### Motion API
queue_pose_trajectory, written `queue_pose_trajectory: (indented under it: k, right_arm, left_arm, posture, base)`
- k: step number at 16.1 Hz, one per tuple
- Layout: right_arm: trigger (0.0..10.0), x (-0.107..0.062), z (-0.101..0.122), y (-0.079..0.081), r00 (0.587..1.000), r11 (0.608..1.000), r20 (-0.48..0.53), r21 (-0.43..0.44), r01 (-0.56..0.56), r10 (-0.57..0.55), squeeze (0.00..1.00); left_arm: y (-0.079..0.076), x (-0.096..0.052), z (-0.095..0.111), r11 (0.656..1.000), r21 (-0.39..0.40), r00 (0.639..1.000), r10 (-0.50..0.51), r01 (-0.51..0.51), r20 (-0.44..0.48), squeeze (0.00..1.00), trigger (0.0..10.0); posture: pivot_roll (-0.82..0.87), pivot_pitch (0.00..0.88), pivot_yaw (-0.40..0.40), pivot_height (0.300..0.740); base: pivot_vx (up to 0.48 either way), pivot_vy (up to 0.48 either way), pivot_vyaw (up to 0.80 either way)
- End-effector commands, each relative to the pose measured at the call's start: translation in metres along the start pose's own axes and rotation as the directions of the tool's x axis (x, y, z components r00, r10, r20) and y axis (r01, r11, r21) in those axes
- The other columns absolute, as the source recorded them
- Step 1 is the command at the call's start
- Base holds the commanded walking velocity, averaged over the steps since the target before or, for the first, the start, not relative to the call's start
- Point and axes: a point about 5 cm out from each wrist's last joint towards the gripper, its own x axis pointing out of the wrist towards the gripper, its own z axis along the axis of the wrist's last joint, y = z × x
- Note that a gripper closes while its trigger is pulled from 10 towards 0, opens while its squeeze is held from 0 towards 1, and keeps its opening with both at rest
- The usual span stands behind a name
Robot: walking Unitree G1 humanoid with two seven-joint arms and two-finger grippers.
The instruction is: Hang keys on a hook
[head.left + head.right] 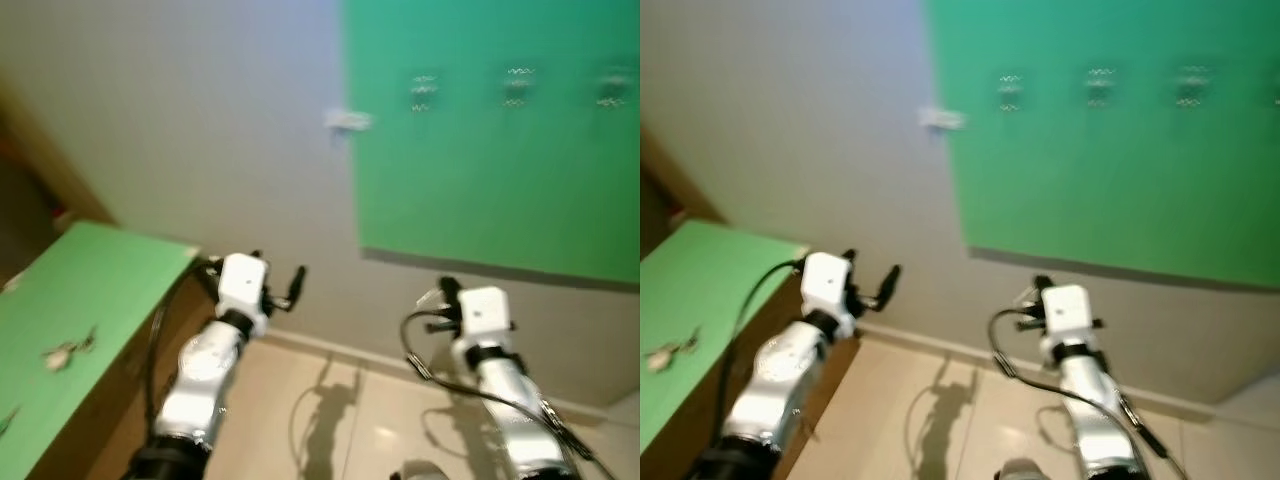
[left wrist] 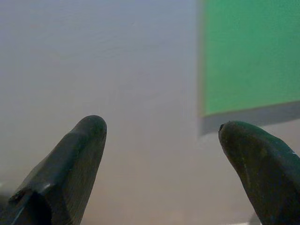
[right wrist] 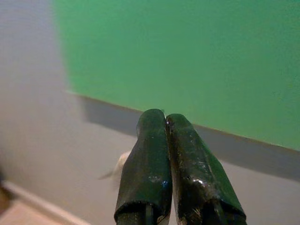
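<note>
Head views (blurred): a grey wall [image 1: 200,120] carries a large green board [image 1: 500,170] on its right part, with a row of small pale hooks [image 1: 423,92] near the board's upper edge — their shape cannot be made out through the blur. A small pale fitting [image 1: 347,121] sits on the wall just beside the board's left edge.

At the robot's left stands a green-topped counter [image 1: 90,290] with a brown side. Other keys [image 1: 66,352] lie on this green top, near its left part, well apart from the hooks and from both arms.

Left end effector [image 2: 161,136]: raised in front of the wall, to the right of the counter's far corner; in the left wrist view its two black fingers [image 2: 70,159] stand spread wide, with bare wall and the board's lower corner between them, and nothing held.

Right end effector [image 3: 167,123]: raised below the board's lower edge; in the right wrist view its fingers are pressed together tip to tip — a key held between them — and point toward the board's lower edge.

Below both arms lies a pale tiled floor [image 1: 340,410], crossed by their shadows, with a light skirting along the wall's foot.
</note>
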Motion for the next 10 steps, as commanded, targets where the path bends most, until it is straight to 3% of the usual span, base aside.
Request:
queue_pose_trajectory:
  k: [1, 10]
  right_arm:
    - [0.0, 0.004, 0.0051, 0.0059, 1.0, 1.0, 0.024, 0.003, -0.019, 0.019, 0.0]
    - [0.0, 0.0075, 0.0042, 0.0059, 1.0, 1.0, 0.015, -0.001, -0.019, 0.019, 0.0]
  left_arm:
    - [0.0098, -0.0042, -0.0031, 1.0, 0.017, 1.0, 0.023, -0.023, -0.017, 0.0, 10.0]
    - [0.0115, -0.0044, -0.0047, 0.999, 0.004, 0.998, 0.053, -0.053, -0.02, 0.0, 10.0]
  posture:
    - [-0.27, 0.0, 0.155, 0.74]
    - [-0.26, 0.0, 0.147, 0.74]
  base:
    - [0.0, 0.0, -0.77]
    - [0.0, 0.0, -0.77]
